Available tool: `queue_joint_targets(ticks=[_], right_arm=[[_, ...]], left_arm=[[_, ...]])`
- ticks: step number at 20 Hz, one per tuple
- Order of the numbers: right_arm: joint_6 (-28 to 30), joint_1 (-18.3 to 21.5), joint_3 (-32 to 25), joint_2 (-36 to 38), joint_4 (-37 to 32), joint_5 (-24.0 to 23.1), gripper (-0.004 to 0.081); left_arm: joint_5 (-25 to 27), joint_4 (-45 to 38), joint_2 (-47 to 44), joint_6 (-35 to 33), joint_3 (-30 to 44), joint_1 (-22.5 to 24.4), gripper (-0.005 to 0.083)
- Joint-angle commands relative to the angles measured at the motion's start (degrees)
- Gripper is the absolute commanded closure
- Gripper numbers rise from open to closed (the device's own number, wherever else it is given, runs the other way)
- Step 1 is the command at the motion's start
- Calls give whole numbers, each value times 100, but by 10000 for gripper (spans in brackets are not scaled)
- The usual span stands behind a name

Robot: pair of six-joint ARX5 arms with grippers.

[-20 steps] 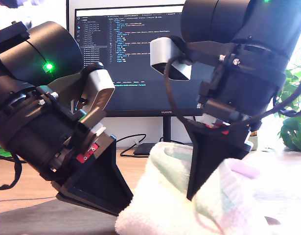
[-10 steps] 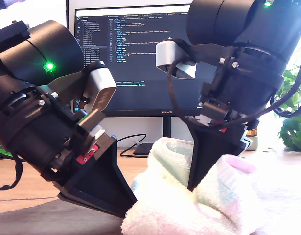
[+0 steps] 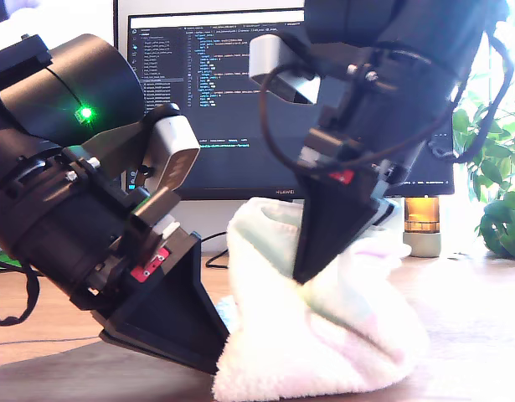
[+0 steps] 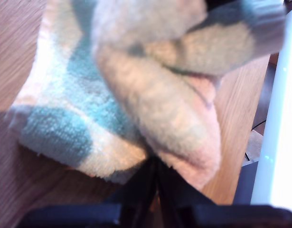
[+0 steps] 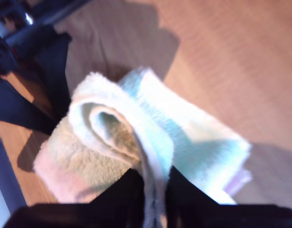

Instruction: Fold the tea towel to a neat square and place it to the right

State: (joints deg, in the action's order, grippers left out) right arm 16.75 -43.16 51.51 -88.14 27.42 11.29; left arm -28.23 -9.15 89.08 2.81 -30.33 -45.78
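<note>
Fluffy white terry tea towel with mint and pink bands [image 3: 341,335] now lifted higher, carried toward exterior view's left. Edge pinched tight in second hand [image 3: 301,276]. Low corner clamped by first hand [image 3: 215,364] at worktop [image 3: 39,318] — fold judged under way.

Both arms are big and black, with round fat bodies like barrels. The arm on the exterior view's left [image 3: 64,167] has a small green light [image 3: 85,112] glowing on it. It wears a silver-grey block [image 3: 177,151] with rounded corners, and a little red patch [image 3: 152,261] sits low down. Its black gripper [image 3: 169,314] has wide flat fingers shaped like a wedge. The arm on the exterior view's right [image 3: 399,75] has a silver-grey block [image 3: 278,71] too, a small red patch [image 3: 341,177], shiny silver screws and thin black cables [image 3: 278,159] looping around it.
</note>
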Motion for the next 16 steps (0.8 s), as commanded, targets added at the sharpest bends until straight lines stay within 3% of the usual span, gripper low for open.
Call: queue_joint_targets(ticks=[1, 8, 16], right_arm=[[-4, -4, -44, -321, -105, 33, 783], [-11, -46, 0, -846, -297, 35, 783], [-7, -76, 0, -922, -391, 28, 783]], left_arm=[[0, 15, 66, -33, 94, -74, 793], [2, 59, -74, -31, 94, -57, 793], [542, 1126, -1576, -160, 94, 271, 793]])
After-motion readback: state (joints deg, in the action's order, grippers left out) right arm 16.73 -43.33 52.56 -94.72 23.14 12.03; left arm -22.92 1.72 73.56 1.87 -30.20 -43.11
